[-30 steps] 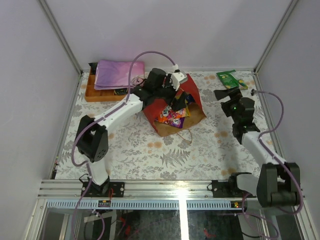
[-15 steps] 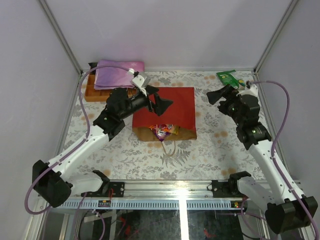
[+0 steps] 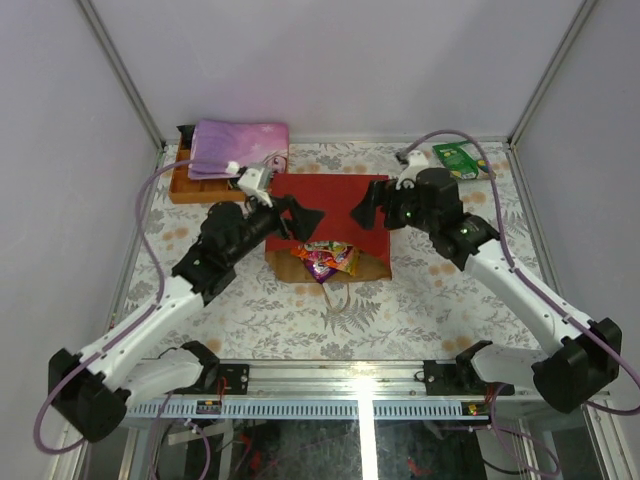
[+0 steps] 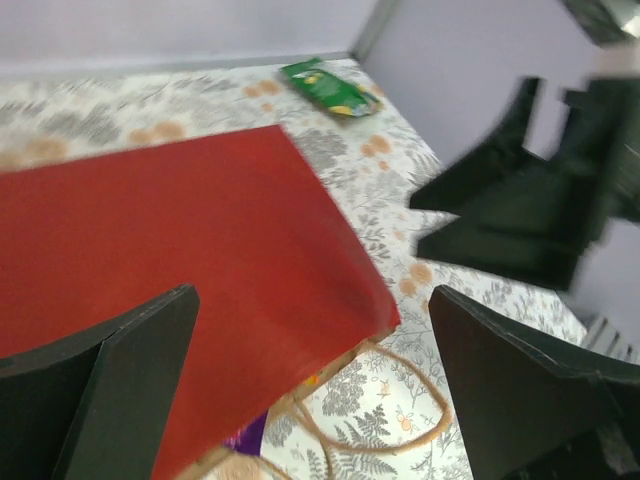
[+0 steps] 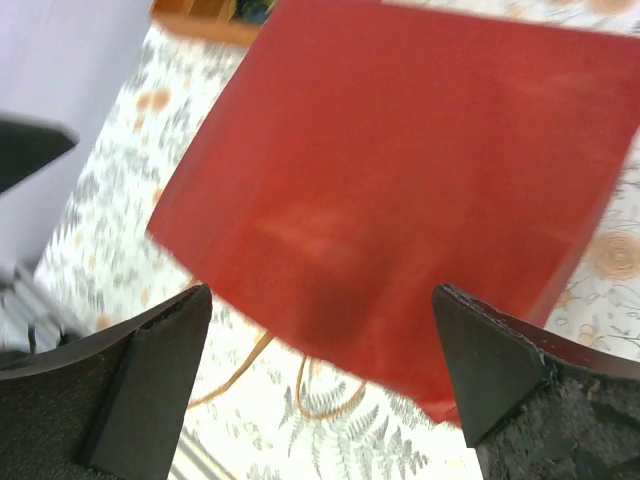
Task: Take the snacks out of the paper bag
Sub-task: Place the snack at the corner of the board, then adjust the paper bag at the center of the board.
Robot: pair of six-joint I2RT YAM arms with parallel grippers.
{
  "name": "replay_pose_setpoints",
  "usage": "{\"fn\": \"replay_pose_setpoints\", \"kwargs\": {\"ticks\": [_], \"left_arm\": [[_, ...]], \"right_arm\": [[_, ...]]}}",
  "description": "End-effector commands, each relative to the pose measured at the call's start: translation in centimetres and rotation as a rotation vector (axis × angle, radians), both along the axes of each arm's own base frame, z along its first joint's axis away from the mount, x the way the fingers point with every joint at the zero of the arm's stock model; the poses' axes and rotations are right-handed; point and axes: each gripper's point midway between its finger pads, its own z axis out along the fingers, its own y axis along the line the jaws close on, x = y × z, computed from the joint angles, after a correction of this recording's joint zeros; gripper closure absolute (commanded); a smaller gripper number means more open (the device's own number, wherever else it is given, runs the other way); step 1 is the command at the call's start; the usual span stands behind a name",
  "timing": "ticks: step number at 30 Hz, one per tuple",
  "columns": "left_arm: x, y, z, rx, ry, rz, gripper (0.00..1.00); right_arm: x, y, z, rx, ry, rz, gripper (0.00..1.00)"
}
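Note:
The red paper bag (image 3: 335, 205) lies flat in the middle of the table, its brown mouth toward the near edge. It also shows in the left wrist view (image 4: 170, 260) and the right wrist view (image 5: 420, 190). A purple-orange snack packet (image 3: 325, 260) sticks out of the mouth, by the loop handles (image 3: 340, 298). A green packet (image 3: 458, 157) lies at the back right. My left gripper (image 3: 300, 217) is open and empty over the bag's left side. My right gripper (image 3: 372, 208) is open and empty over its right side.
A wooden box (image 3: 192, 185) with a folded pink-purple cloth (image 3: 235, 149) stands at the back left. The table has a leaf-patterned cover (image 3: 420, 300) and metal frame posts at the back corners.
The bag went from held up and open to lying flat. My left arm pulled back toward the near left. My right arm swung left from the right side to the bag's right edge.

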Motion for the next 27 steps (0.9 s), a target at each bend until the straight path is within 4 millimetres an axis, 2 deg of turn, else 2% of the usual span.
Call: {"fn": "replay_pose_setpoints", "kwargs": {"ticks": [1, 5, 9, 13, 16, 21, 24, 27], "left_arm": [[0.3, 5.8, -2.9, -0.106, 0.195, 0.341, 0.0], [-1.0, 8.2, -6.6, -0.103, 0.338, 0.461, 0.0], [-1.2, 9.7, -9.2, -0.094, 0.414, 0.531, 0.0], [0.2, 11.6, -11.1, -0.061, 0.462, 0.604, 0.0], [1.9, 12.9, -12.8, -0.008, 0.488, 0.643, 0.0], [5.0, 14.6, -13.4, 0.078, 0.442, 0.733, 0.0], [7.0, 15.0, -13.6, 0.092, 0.437, 0.745, 0.02], [8.9, 14.8, -14.0, 0.066, 0.467, 0.719, 0.05]], "right_arm": [[-4.3, 1.7, 1.5, -0.106, -0.144, 0.219, 0.01], [-6.1, 1.2, 1.2, -0.166, -0.172, 0.242, 0.02], [-7.1, 0.5, -0.3, -0.19, -0.149, 0.253, 0.0], [-7.7, -0.3, -2.7, -0.232, -0.129, 0.245, 0.0], [-7.4, -0.9, -3.4, -0.233, -0.109, 0.189, 0.0], [-5.2, -1.8, -1.0, -0.159, -0.171, 0.041, 0.01], [-2.2, -3.0, -0.3, -0.071, -0.105, -0.001, 0.01], [1.1, -4.7, -1.0, 0.049, 0.001, -0.041, 0.1]]}}
